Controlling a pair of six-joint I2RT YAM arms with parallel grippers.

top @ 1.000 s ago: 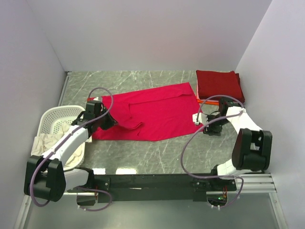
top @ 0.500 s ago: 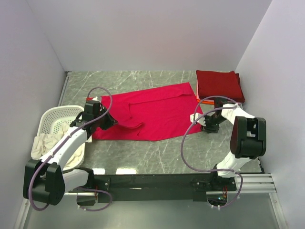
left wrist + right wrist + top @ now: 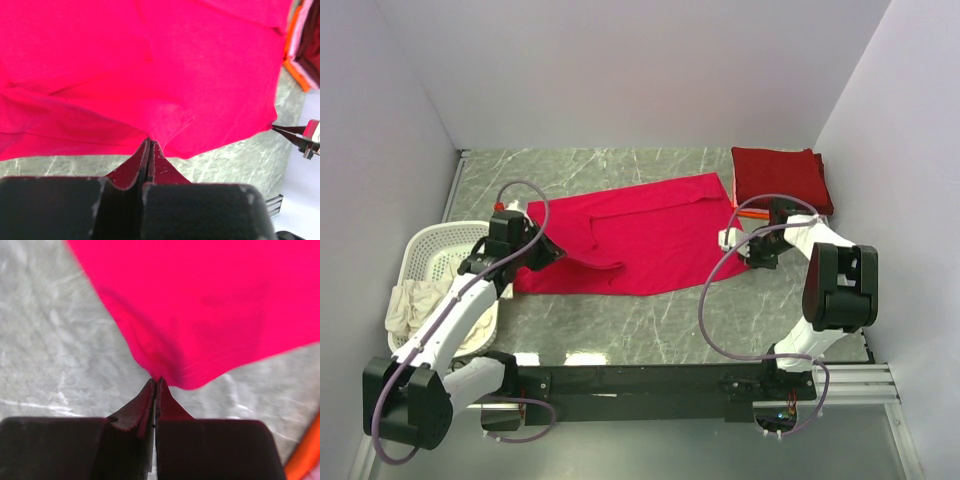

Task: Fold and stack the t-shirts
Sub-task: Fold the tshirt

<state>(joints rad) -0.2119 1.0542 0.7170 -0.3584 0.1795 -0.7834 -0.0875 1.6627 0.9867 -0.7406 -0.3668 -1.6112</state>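
Now, both my left jaws and right jaws are pressed together, each pinching an edge of the crimson t-shirt (image 3: 650, 235) lying mid-frame on the counter (image 3: 620, 320). I should lift both evenly, cloth taut; the folded maroon stack (image 3: 780, 178) sits upper right.

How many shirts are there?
5: a crimson shirt spread mid-table, a maroon shirt folded far right, an orange shirt peeking beneath it, a pink shirt between them, a cream shirt in the basket. Others may be hidden.
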